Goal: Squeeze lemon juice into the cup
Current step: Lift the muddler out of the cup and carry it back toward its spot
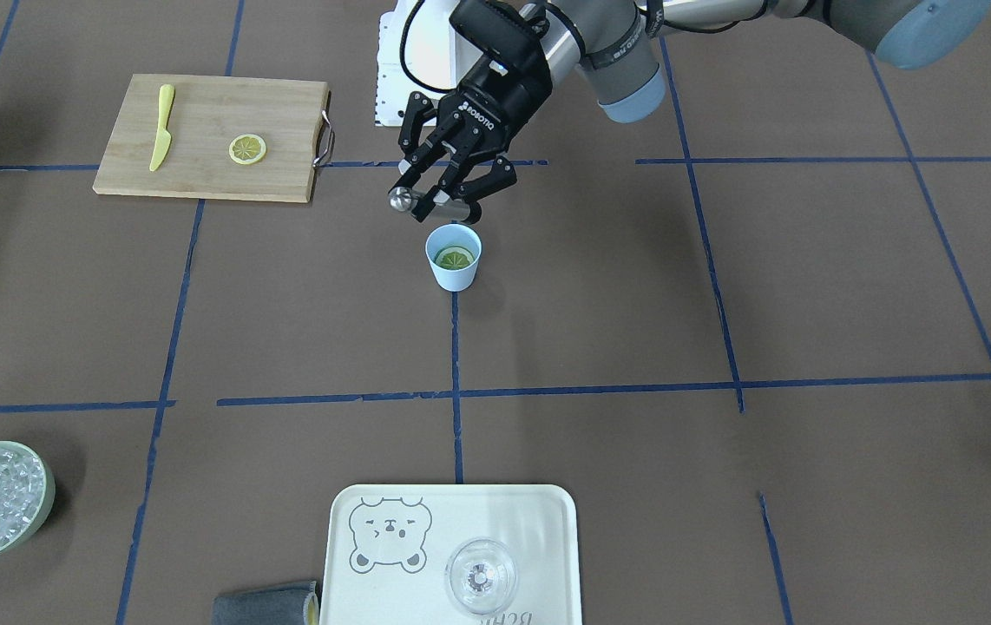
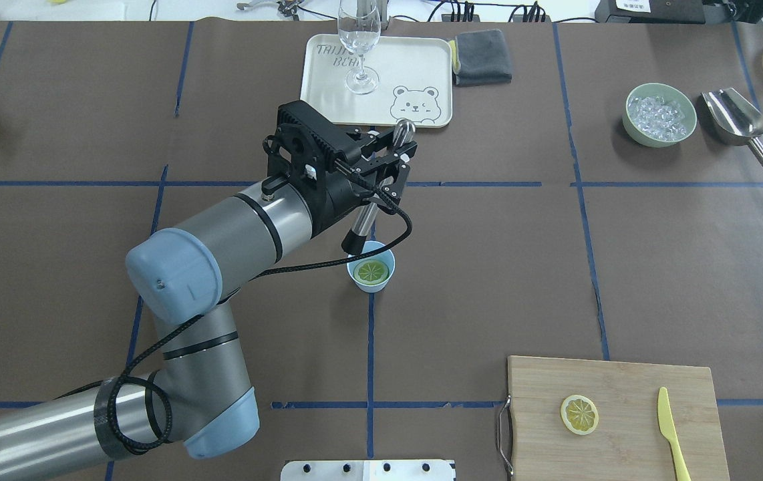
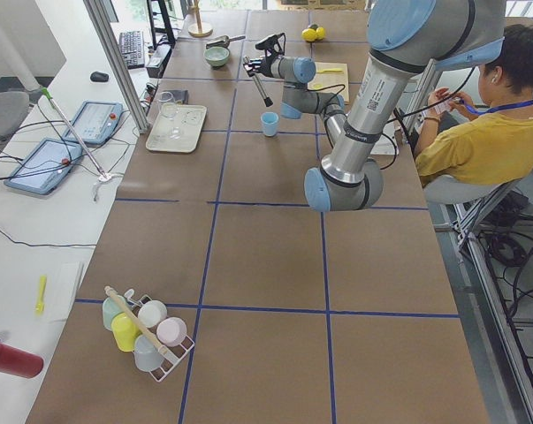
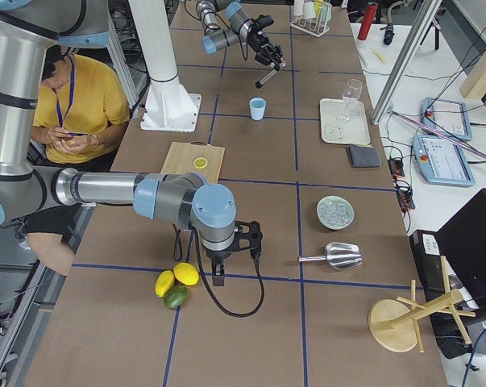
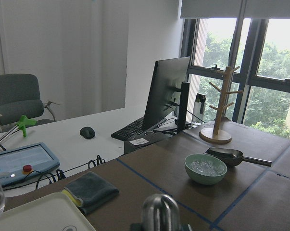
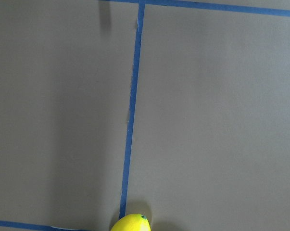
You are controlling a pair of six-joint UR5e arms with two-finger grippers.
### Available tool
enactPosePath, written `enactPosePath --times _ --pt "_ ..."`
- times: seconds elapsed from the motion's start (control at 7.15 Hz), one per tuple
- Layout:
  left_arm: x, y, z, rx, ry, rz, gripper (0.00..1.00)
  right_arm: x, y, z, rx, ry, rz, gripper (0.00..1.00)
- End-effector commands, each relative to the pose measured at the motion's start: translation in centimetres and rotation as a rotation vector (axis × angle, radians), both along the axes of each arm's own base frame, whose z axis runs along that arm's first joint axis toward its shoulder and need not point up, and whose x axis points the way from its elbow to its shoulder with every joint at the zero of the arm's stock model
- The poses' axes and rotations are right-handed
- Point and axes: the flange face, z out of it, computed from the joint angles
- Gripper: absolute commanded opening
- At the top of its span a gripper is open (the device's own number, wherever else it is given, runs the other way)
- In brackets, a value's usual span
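A lemon slice, greenish-yellow with a segment pattern on its cut face, lies flat inside the cup. The cup is a small light-blue tumbler. It stands upright near the middle of the brown table, on a line of blue tape.

Just above the cup hangs the left gripper. Its fingers are clamped on a metal muddler, which is tilted with its black end pointing down toward the cup's rim. The side views show that end clear of the cup.

A second lemon slice lies flat on a wooden cutting board, well apart from the cup. A yellow toy knife lies beside it on the board.

On the side of the table across from the seated person, a cream tray printed with a bear holds a clear stemmed glass. A folded grey cloth lies beside the tray. A pale green bowl of ice stands farther along.

The right gripper points down at the table's far end, near two whole lemons and a lime. Its fingers are wide open.
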Motion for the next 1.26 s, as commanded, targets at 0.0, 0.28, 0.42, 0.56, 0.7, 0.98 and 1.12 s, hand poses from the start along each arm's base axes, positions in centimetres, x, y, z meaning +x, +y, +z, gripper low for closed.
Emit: enactPosePath --times 0.0,0.28,0.42,0.56,0.7,0.98,1.12 --pt "0.0 -2.5 5.0 -0.16 -0.218 0.076 0.0 0.0 -0.1 0.5 -0.013 0.0 0.005 1.0" --pt "-3.1 -5.7 13.3 -0.324 -0.404 0.152 0.0 0.2 -0.2 0.9 -0.018 -0.001 0.006 1.0" --pt "-4.3 -7.3 15.1 -0.428 -0.499 0.167 0.0 0.3 -0.2 0.9 -0.017 -0.001 0.008 1.0" --pt "-5.7 -8.2 17.0 -0.54 -0.588 0.165 0.0 0.3 -0.2 1.0 -0.019 0.001 0.01 1.0" --pt "-6.7 -8.0 20.5 -0.665 -0.658 0.143 0.0 0.3 -0.2 1.0 -0.019 0.001 0.01 1.0" --pt "-10.9 -7.8 29.8 -0.794 -0.756 0.095 0.0 0.3 -0.2 1.0 -0.019 0.001 0.01 1.0" --pt "-12.8 -7.9 32.7 -0.846 -0.777 0.067 0.0 0.3 -0.2 1.0 -0.018 0.002 0.008 1.0"
